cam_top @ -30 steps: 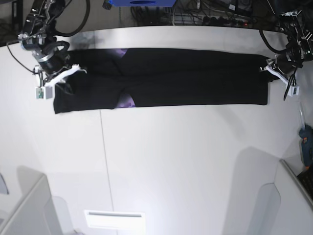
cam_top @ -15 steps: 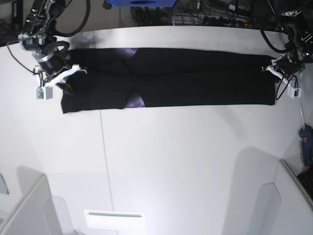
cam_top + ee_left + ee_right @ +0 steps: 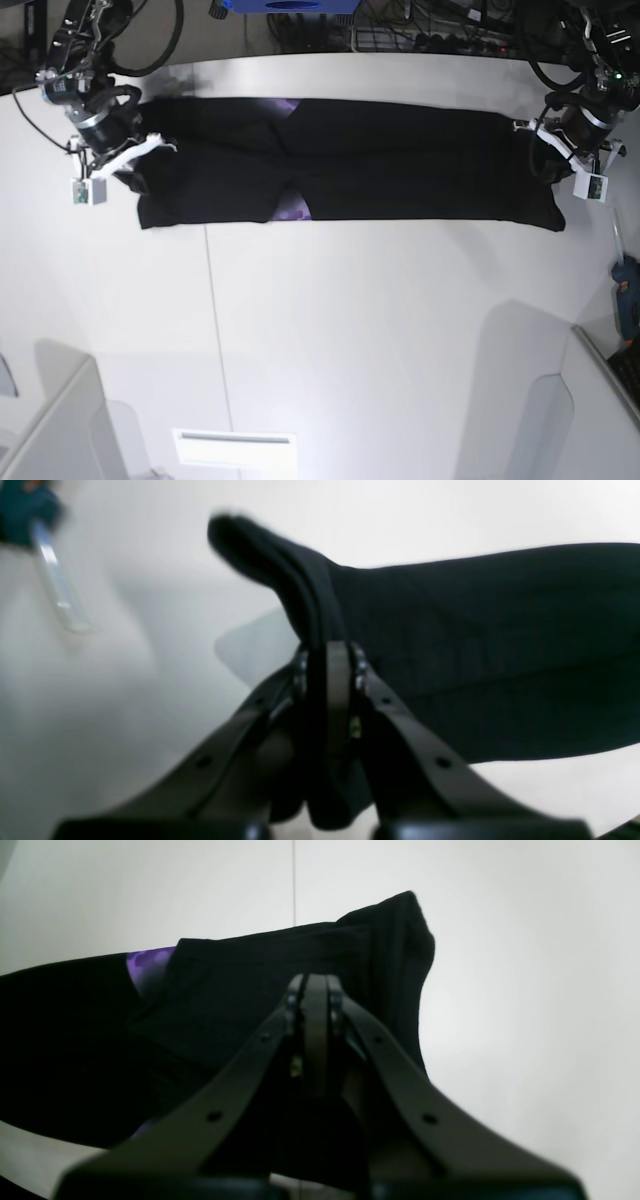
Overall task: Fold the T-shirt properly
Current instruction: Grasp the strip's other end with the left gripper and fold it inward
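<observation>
One T-shirt (image 3: 400, 160), two grippers: left gripper (image 3: 548, 150), right gripper (image 3: 135, 165); one table (image 3: 350, 330).

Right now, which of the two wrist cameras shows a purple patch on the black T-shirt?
The right wrist camera: a purple patch shows on the T-shirt. The left wrist view shows only plain black cloth.

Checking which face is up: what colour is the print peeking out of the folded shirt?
Purple, on the black T-shirt; clearest in the right wrist view.
</observation>
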